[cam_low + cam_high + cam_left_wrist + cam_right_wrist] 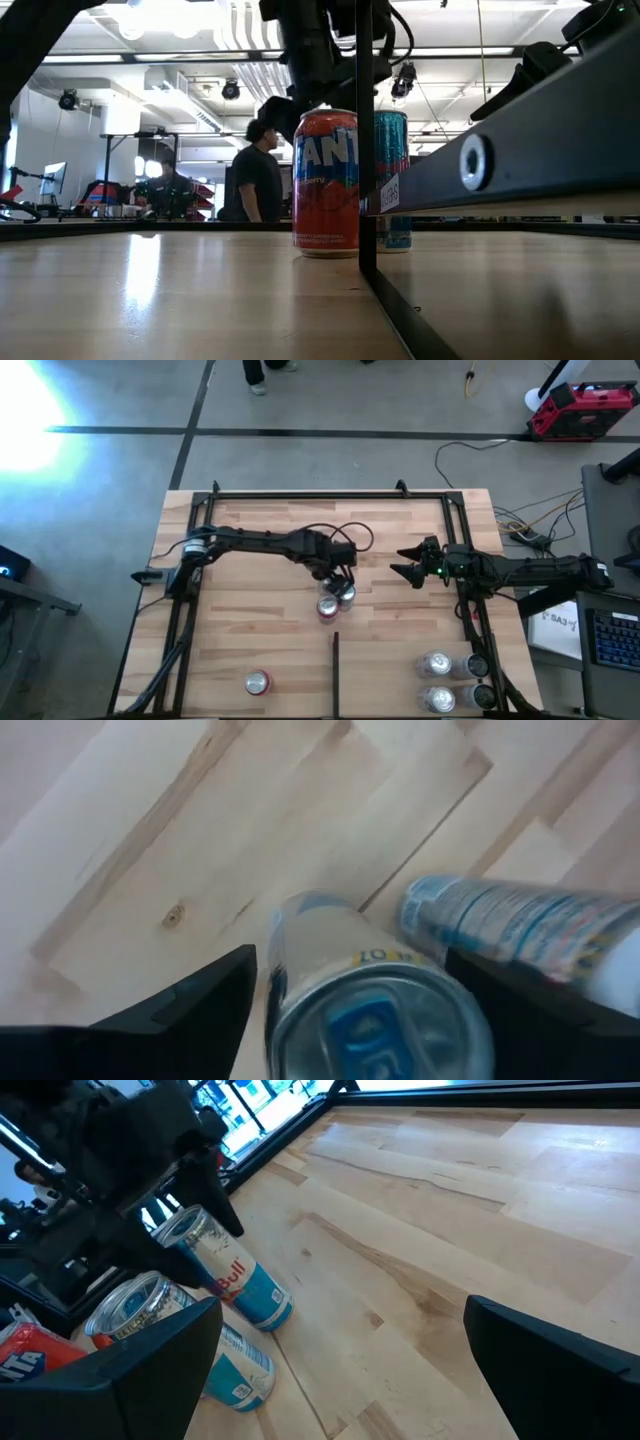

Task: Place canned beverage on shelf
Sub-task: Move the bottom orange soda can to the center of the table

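Note:
My left gripper (350,1020) reaches to the middle of the shelf (250,550), pointing steeply down, open. Its fingers stand on either side of an upright blue-and-silver can (375,1020), whose base rests on the wood. A second blue-and-silver can (510,925) stands right beside it. A red Fanta can (325,185) also stands close by. In the high view, a silver can top (347,595) and the red can (328,607) show at the gripper's near side. My right gripper (400,571) waits open at the shelf's right side. My left gripper has its fingers astride the upper part of the upright can, coming from above. A strip of wood shows between one finger (205,1005) and the can's wall. At the other finger (545,1015), the can hides whether they touch.
A thin dark divider strip (336,670) runs to the near edge. Another red can (258,682) stands near the front left, and several silver cans (436,665) stand at the front right. A black tube frame (300,493) borders the board. A person (255,180) stands beyond the table.

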`<action>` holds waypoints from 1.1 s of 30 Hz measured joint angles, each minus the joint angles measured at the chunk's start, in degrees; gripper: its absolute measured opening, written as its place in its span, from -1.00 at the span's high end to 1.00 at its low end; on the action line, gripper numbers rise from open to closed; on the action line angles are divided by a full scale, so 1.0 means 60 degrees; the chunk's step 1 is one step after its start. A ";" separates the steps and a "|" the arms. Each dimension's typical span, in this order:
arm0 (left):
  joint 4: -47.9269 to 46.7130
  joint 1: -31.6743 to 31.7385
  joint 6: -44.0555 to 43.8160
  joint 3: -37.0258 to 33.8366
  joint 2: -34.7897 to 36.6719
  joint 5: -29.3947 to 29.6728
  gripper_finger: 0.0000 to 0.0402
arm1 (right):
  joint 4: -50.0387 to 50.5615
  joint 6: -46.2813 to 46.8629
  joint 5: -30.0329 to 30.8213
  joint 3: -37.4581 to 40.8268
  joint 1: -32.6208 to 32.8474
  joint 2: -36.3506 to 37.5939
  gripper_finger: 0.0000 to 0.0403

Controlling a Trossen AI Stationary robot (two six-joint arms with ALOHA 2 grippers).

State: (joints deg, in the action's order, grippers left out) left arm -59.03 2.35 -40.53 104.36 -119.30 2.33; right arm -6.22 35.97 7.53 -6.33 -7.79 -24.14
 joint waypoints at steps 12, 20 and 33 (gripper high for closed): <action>-0.1970 -0.0239 -0.2389 0.1868 0.0014 -0.0310 -0.76 | -0.0003 0.0000 0.0003 0.0003 0.0004 -0.0001 -0.99; -0.3693 -0.0506 -0.3423 0.3965 0.0015 -0.0046 -0.77 | -0.0003 0.0000 0.0000 0.0000 0.0000 0.0000 -0.99; -0.5175 -0.1377 -0.7471 0.4215 0.0044 0.0001 -0.77 | -0.0003 0.0000 0.0004 0.0000 0.0003 -0.0003 -0.99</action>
State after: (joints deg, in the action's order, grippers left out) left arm -90.08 -5.91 -85.36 129.65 -119.04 2.33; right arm -6.24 35.97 7.55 -6.33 -7.77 -24.16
